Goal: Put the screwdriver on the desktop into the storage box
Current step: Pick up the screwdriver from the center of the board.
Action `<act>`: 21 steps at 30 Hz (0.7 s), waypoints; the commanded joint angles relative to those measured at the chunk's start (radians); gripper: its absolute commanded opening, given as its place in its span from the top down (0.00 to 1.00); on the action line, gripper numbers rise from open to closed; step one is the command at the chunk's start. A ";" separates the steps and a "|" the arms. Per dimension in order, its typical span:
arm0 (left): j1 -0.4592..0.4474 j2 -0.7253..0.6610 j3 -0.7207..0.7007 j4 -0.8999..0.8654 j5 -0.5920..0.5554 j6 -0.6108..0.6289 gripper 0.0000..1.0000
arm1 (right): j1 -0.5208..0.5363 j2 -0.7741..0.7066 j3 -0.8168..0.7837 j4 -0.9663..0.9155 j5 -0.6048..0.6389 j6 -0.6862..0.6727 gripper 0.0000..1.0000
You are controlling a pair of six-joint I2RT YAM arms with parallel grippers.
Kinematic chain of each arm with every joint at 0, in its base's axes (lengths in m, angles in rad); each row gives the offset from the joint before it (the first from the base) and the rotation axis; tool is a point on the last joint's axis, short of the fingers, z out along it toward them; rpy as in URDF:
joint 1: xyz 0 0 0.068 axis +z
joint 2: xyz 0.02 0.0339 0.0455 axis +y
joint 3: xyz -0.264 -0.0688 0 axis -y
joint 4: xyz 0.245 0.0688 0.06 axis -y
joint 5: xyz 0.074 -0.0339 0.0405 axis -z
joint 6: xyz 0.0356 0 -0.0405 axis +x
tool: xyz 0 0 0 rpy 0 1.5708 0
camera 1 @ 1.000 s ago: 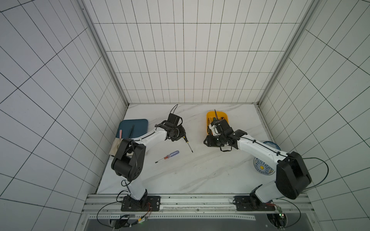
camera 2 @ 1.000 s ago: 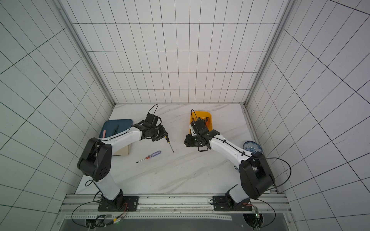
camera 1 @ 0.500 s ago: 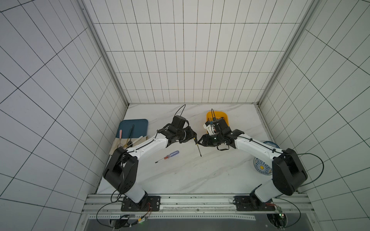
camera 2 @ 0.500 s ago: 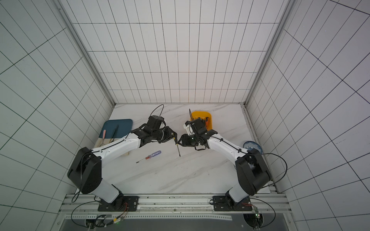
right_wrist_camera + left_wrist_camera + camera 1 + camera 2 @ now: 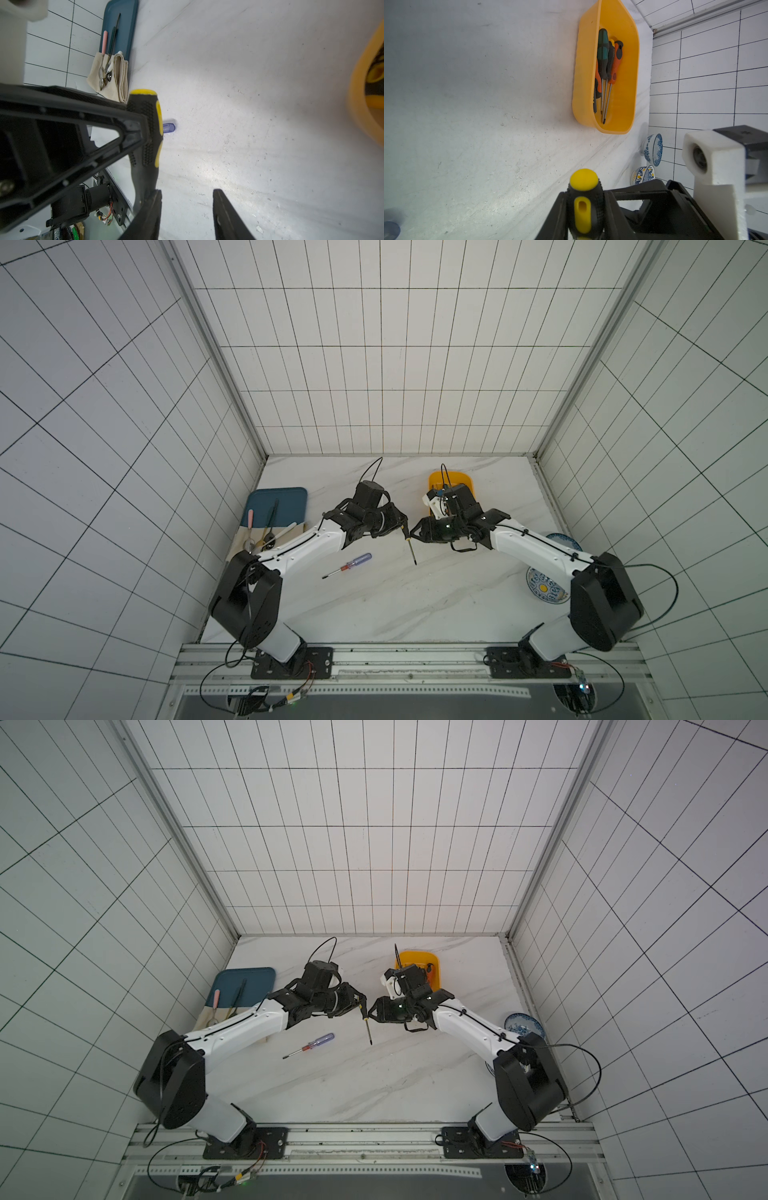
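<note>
My left gripper (image 5: 584,207) is shut on the black-and-yellow handle of a screwdriver (image 5: 409,545), held above the middle of the desktop (image 5: 374,605) with its shaft pointing down and forward. My right gripper (image 5: 187,193) stands open right beside that handle (image 5: 149,124), with nothing between its fingers; in both top views its tips meet the left gripper (image 5: 360,1006). A second screwdriver (image 5: 349,565), blue and red handled, lies on the desktop near the left arm. The yellow storage box (image 5: 629,72) at the back right holds several screwdrivers.
A dark-blue tray (image 5: 276,506) with cutlery and a folded cloth (image 5: 120,79) sit at the left edge. Two blue-patterned bowls (image 5: 653,149) (image 5: 642,174) stand by the right wall. The right arm partly covers the box (image 5: 451,479).
My left arm has carried the black-and-yellow screwdriver rightward to the table's middle. My right gripper has come left from beside the box to meet it.
</note>
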 commanded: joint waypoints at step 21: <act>-0.019 -0.044 0.001 0.026 -0.014 -0.012 1.00 | 0.030 0.048 0.101 0.025 -0.091 0.011 0.63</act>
